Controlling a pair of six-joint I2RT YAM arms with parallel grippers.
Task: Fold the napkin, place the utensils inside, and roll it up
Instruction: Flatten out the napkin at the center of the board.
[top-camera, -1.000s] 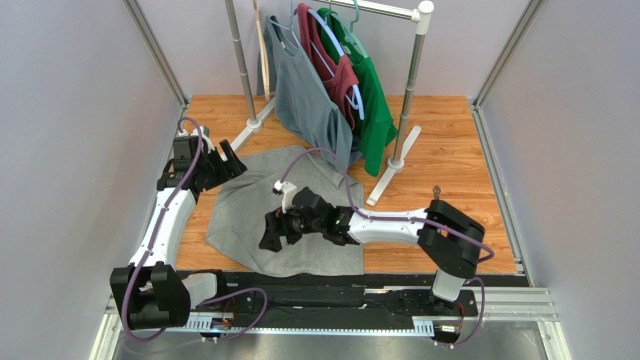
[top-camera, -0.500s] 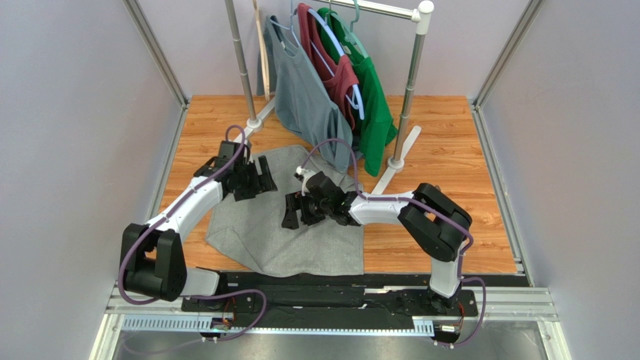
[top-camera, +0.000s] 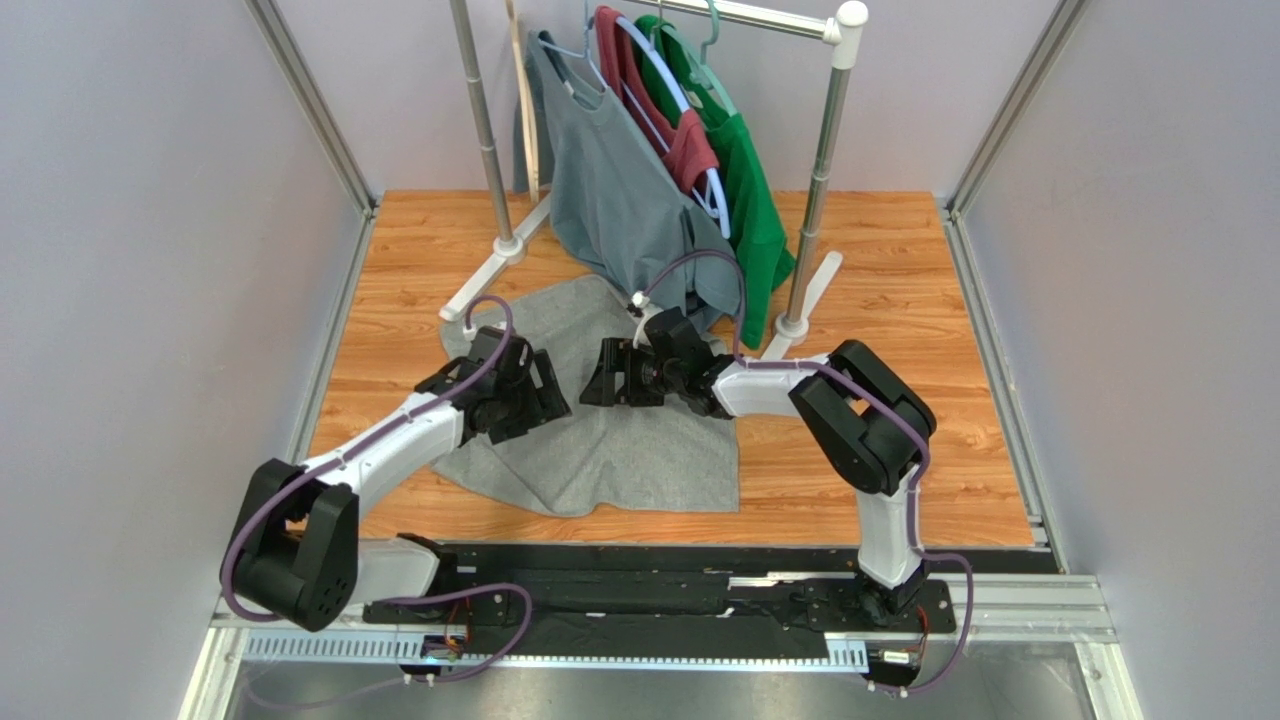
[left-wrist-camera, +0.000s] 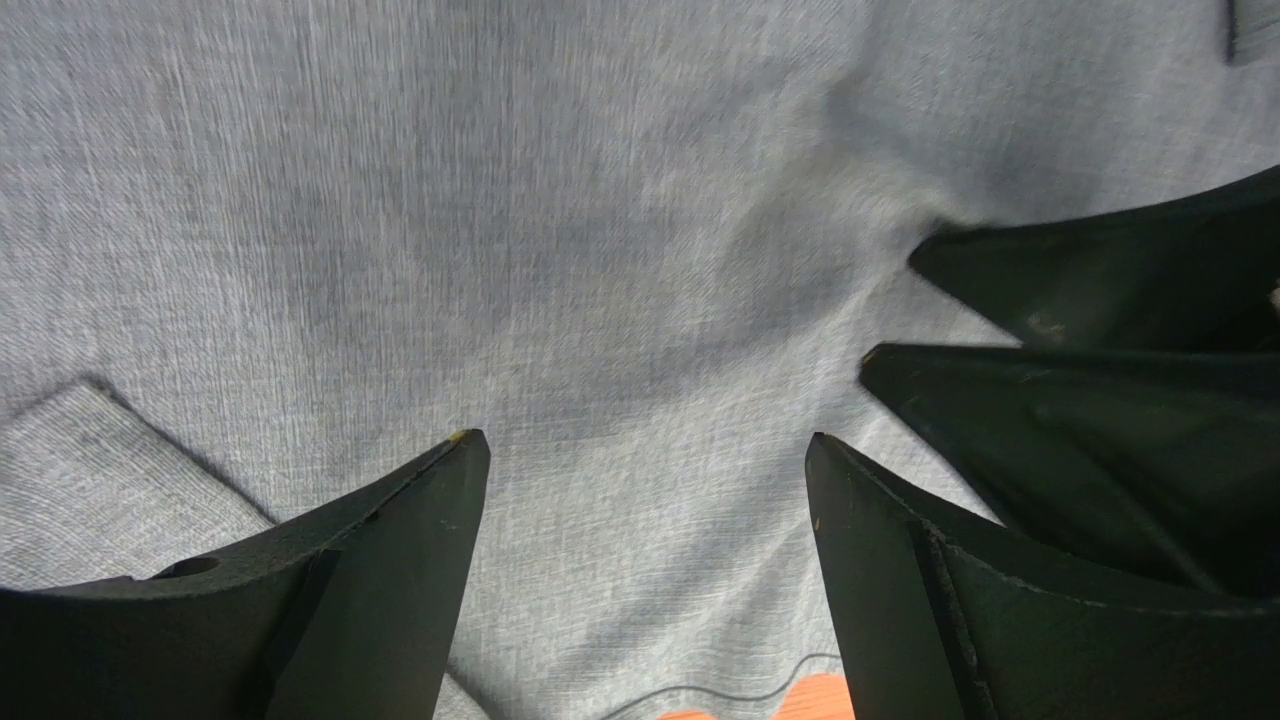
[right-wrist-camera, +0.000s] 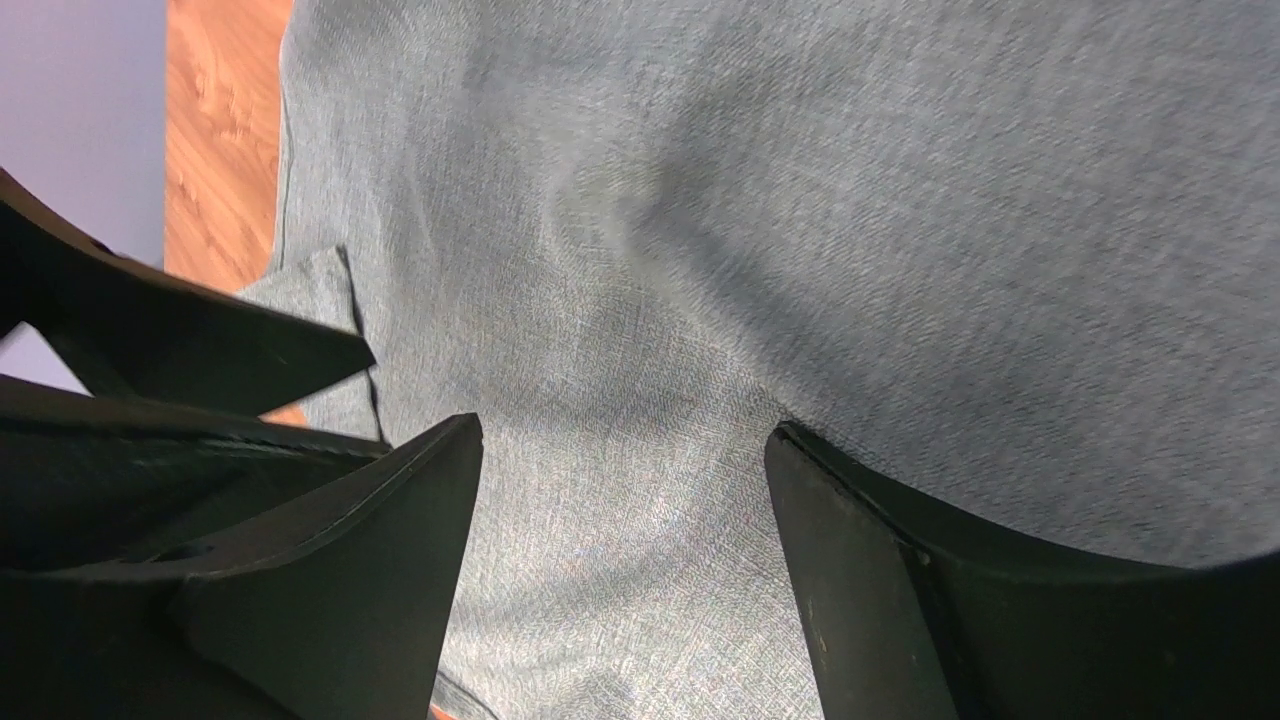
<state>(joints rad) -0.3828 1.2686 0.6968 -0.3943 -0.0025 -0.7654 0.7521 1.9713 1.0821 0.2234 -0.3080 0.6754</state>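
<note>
Jaws on both arms stand wide, empty, above the heather-grey cloth napkin (top-camera: 631, 458); I'd pinch one edge evenly.

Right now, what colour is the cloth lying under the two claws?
Heather grey, finely flecked; the napkin shows best in the left wrist view.

Matt woven-cloth napkin (left-wrist-camera: 601, 225), wood-grain table (top-camera: 902, 300)

Grey napkin (top-camera: 639, 450), spread beneath me but not flat.
I see heather-grey woven cloth lying open on the wooden table (top-camera: 902, 270), softly rumpled, with an uneven outline. At one edge a small corner flap (left-wrist-camera: 90, 465) is folded back onto it.
</note>
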